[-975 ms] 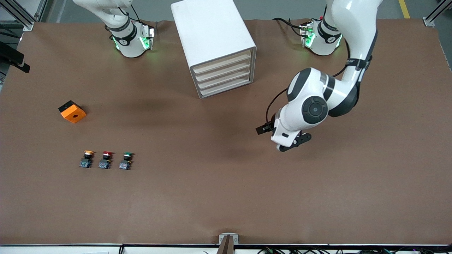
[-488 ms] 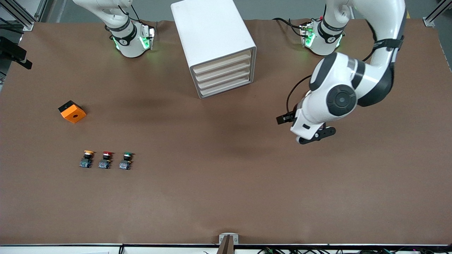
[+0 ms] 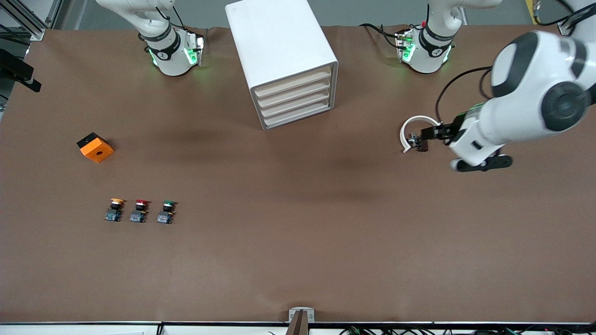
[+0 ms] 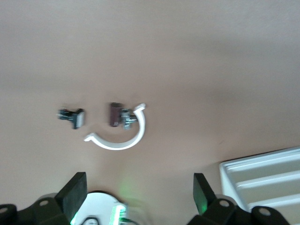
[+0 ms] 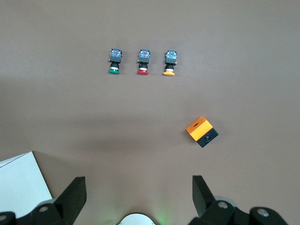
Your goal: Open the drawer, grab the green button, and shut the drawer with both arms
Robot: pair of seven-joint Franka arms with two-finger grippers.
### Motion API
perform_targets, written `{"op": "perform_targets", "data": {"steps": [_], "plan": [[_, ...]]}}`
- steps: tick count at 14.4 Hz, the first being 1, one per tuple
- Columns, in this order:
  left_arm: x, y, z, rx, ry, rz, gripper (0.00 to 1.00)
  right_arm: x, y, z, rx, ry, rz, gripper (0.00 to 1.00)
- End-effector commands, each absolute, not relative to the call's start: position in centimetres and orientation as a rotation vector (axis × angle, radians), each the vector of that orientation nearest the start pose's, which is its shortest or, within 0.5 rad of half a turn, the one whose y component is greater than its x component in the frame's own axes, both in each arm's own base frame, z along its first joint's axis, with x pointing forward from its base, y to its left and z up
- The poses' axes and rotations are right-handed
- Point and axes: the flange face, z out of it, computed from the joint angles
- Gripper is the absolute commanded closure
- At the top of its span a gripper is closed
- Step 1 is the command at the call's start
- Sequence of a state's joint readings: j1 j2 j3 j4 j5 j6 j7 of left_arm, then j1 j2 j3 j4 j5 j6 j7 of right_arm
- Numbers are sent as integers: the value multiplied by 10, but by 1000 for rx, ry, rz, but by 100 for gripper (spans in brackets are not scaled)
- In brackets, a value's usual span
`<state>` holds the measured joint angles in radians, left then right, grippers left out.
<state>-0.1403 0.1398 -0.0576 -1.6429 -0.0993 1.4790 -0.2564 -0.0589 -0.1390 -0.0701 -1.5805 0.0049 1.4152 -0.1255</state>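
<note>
The green-capped button lies on the brown table beside a red-capped one and a yellow-capped one. It also shows in the right wrist view. The white drawer cabinet stands between the arm bases with all its drawers shut. My left gripper hangs high over the table toward the left arm's end, open and empty. My right gripper is open and empty, high above the table; it shows in part at the left edge of the front view.
An orange block lies toward the right arm's end, farther from the front camera than the buttons. A white curved piece with small dark parts lies beside the left arm's wrist; it also shows in the left wrist view.
The left arm has swung away from the table's middle toward its own end, and its hand has risen. This uncovered the white curved piece. Buttons, block and cabinet have not moved.
</note>
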Motion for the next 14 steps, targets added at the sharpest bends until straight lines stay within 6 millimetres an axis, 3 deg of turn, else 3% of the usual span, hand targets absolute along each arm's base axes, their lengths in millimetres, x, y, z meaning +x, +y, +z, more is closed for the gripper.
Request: {"op": "perform_targets", "data": {"steps": [1, 4, 9, 12, 14], "plan": [[516, -97, 523, -3124, 14, 464, 0, 483, -70, 684, -3131, 4, 20, 0], [503, -65, 529, -3148, 77, 445, 0, 482, -72, 684, -3132, 9, 20, 0], [464, -43, 527, -3142, 119, 277, 0, 483, -69, 683, -3132, 2, 23, 0], [451, 8, 538, -3187, 208, 211, 0, 483, -69, 682, -3131, 2, 28, 0], [445, 23, 555, -3202, 204, 148, 0, 483, -69, 682, -3130, 4, 27, 0]]}}
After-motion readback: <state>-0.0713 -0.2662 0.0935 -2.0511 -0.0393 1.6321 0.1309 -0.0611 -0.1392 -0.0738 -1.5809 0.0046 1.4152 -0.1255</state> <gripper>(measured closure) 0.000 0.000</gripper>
